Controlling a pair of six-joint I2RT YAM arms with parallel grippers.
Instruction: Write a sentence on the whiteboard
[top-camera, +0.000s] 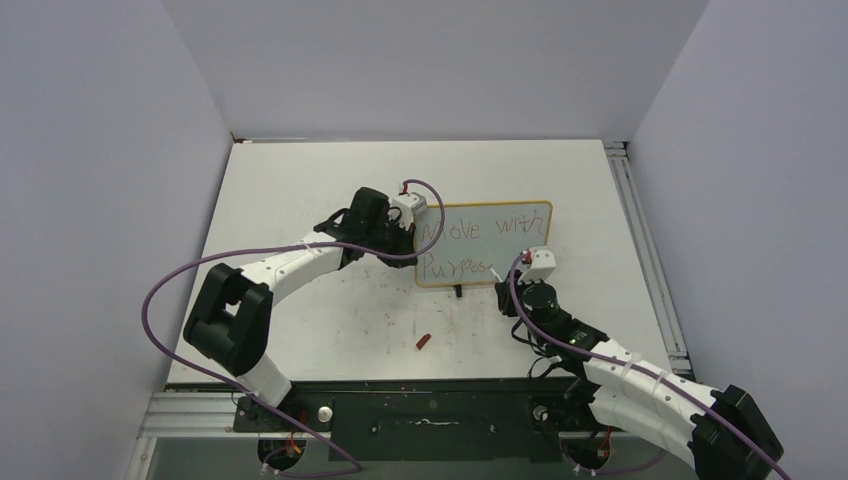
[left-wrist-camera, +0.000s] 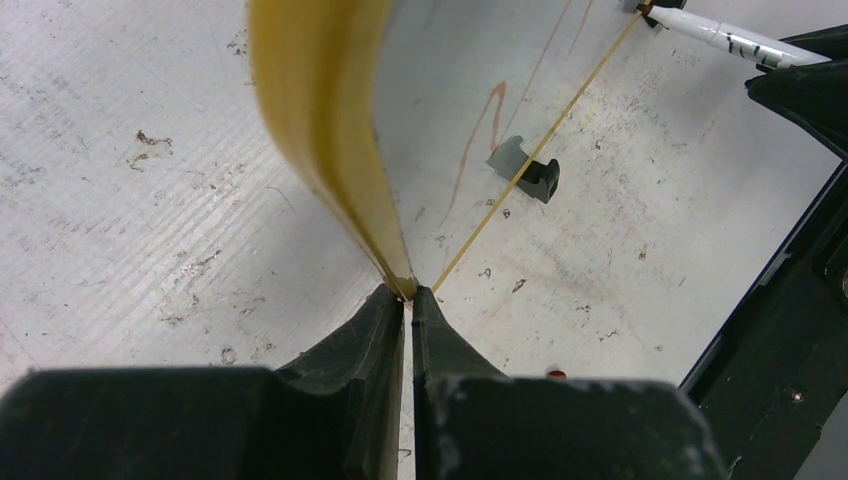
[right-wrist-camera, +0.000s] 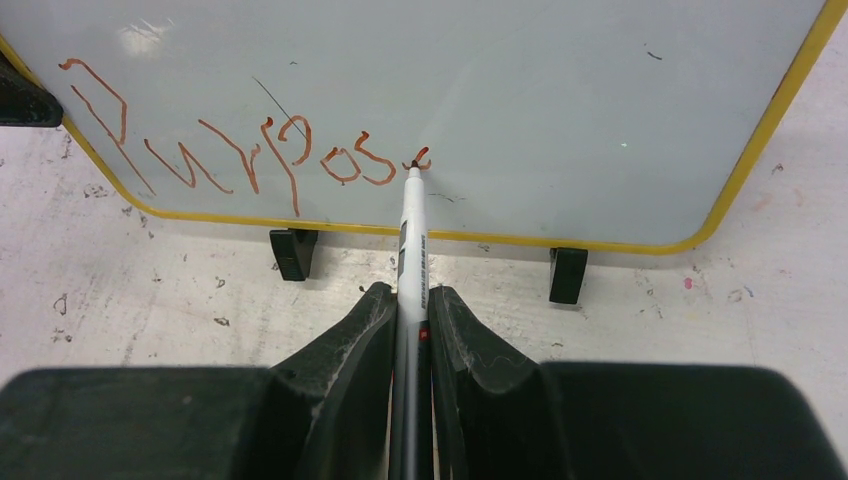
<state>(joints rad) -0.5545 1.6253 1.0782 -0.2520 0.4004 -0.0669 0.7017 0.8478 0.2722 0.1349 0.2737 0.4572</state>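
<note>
You have a white counter, scuffed and flecked with dark specks. One small red piece lies on it at lower centre of the top view, alone. Pale lilac walls close three sides. A metal rail runs along the counter's right edge. Pink specks show at right in the right wrist view.

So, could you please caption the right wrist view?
Right gripper holds a slim white marker against the yellow-framed whiteboard, beside red-brown lettering.

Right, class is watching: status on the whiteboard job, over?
Left gripper shut on whiteboard frame. Right gripper shut on marker, tip on the sentence at its last letter. Small red piece on table, clear of board.
</note>
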